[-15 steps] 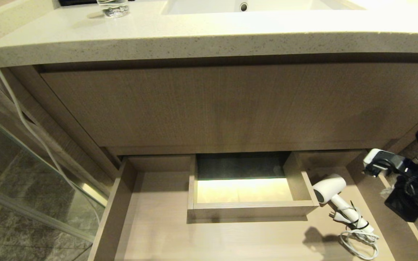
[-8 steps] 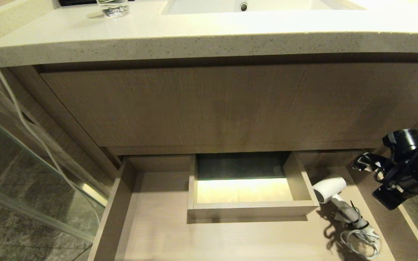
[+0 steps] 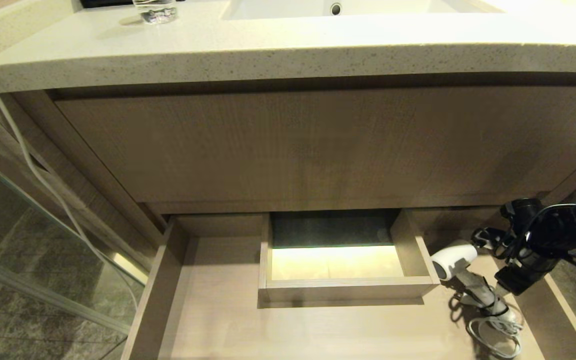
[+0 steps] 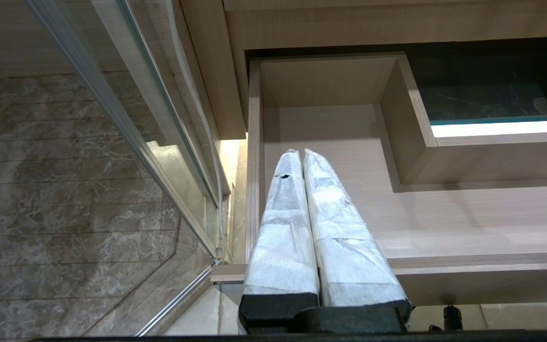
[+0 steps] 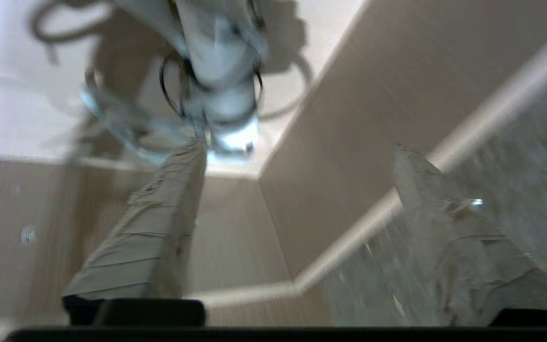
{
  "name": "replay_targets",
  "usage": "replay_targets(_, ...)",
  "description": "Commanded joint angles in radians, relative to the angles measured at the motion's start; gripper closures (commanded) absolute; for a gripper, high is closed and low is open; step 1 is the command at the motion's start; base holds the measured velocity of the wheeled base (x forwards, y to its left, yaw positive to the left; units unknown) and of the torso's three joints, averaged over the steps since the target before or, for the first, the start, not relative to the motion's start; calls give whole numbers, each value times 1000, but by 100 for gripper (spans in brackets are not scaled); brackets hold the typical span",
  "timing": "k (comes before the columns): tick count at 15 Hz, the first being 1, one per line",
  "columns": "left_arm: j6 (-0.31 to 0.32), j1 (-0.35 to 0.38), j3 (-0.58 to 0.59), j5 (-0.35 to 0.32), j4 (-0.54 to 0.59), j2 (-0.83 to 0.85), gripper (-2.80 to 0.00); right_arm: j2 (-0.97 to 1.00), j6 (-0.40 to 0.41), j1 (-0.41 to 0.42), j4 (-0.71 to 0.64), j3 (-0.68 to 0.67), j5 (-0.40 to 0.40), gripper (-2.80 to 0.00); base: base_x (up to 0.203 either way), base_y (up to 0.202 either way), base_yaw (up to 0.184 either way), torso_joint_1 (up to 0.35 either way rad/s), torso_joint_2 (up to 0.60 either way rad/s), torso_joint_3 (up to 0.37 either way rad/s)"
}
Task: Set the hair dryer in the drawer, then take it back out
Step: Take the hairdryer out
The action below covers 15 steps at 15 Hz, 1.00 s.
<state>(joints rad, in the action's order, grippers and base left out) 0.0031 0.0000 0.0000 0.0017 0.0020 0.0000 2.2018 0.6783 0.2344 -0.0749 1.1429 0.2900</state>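
Speckled countertop (image 3: 288, 50) is overhanging the wood vanity, with grey marble floor (image 3: 28, 260) and a glass panel at the robot's left. Below, the drawer (image 3: 218, 320) is standing pulled out, the hair dryer (image 3: 455, 260) lying in its right end. The right gripper (image 5: 297, 175) is hovering beside the dryer, jaws spread, while the left gripper (image 4: 302, 161), jaws pressed together, is hanging over the drawer's left end.

no text, label, brand, number or sign can be read in any of the views
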Motion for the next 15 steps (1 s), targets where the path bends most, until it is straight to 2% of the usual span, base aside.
replay_targets(1, 0, 0, 0, 1, 1, 0, 0, 61, 7, -1, -9, 40, -47, -280, 0, 0, 0, 0, 0, 0)
replay_targets(3, 0, 0, 0, 0, 1, 0, 0, 62, 30, -2, -7, 52, -153, -280, 0, 0, 0, 0, 0, 0)
replay_targets(4, 0, 0, 0, 0, 1, 0, 0, 66, 51, -6, -1, 58, -165, -280, 0, 0, 0, 0, 0, 0)
replay_targets(15, 0, 0, 0, 0, 1, 0, 0, 192, 77, -17, 10, 127, -178, -280, 0, 0, 0, 0, 0, 0)
